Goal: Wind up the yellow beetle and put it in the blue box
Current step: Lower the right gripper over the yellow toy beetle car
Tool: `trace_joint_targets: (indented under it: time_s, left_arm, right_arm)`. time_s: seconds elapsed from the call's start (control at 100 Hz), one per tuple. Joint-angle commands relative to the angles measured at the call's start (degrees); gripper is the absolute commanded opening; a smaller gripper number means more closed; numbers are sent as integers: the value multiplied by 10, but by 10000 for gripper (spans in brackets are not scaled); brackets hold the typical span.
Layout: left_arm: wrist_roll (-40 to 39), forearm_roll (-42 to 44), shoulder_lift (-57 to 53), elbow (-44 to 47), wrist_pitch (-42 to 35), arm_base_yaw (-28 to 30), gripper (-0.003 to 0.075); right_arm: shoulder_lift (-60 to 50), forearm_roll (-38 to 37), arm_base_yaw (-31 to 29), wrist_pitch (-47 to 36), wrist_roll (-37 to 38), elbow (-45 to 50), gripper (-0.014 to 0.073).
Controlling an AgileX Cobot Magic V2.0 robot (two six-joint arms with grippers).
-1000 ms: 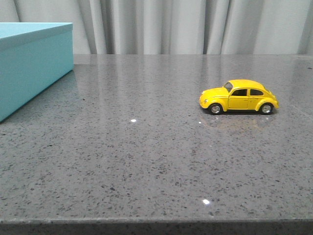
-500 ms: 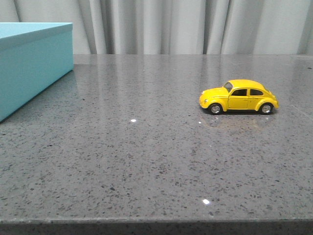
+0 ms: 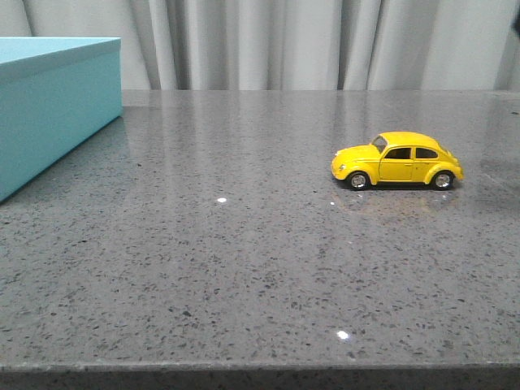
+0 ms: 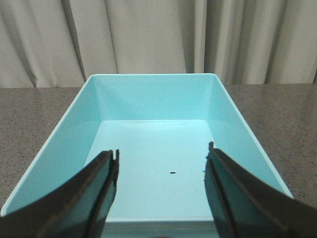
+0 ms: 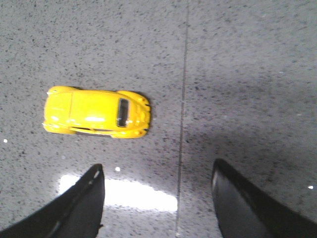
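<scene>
You are looking at a beetle sitting on its wheels on the table, right of centre, untouched by anything. In the right wrist view the beetle is lying beyond the right fingers, which are standing spread and pinching nothing. The box is sitting at the table's far left, well apart from the car; seen from the left wrist it is showing open and empty. The left fingers are hanging spread above it. Judgement: nothing is done; grasping, winding and storing are all remaining.
</scene>
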Motion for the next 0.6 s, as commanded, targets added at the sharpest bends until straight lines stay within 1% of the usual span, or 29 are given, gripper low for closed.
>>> trace_joint_targets:
  time_s: [0.0, 0.19, 0.41, 0.59]
  left_arm:
    - [-5, -4, 7, -21, -49, -1, 389]
    - [-5, -4, 7, -21, -48, -1, 389]
    - [-5, -4, 7, -21, -47, -1, 389]
    - [-5, -5, 7, -21, -47, -1, 389]
  right_arm:
    - [20, 1, 12, -4, 21, -41, 475]
    - [85, -4, 34, 16, 51, -87, 475]
    - [141, -5, 64, 16, 104, -122, 475]
    - [187, -5, 82, 18, 134, -144, 475]
